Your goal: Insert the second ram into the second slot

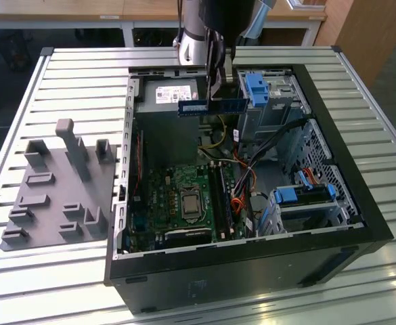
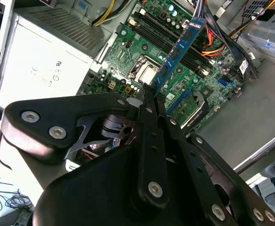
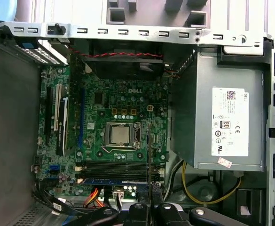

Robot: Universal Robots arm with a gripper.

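**Inspector:** What is at the exterior view's left?

**Assessor:** A grey moulded fixture (image 1: pixel 55 196) lies on the slatted desk (image 1: pixel 82 74), just beside the open computer case (image 1: pixel 252 271).

**Inspector:** What is the state of the hand?

**Assessor:** The hand (image 1: pixel 215 95) is clenched from above on the second ram (image 1: pixel 228 105). The stick hangs level and on edge over the case interior, near the power supply (image 1: pixel 164 95). It is well apart from the motherboard (image 1: pixel 177 203) below.

**Inspector:** And further right?

**Assessor:** A drive cage with a blue latch (image 1: pixel 304 196) sits inside the case.

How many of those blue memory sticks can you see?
2. One memory stick hangs in the gripper above the open computer; another stick appears seated on the green board. More may be hidden.
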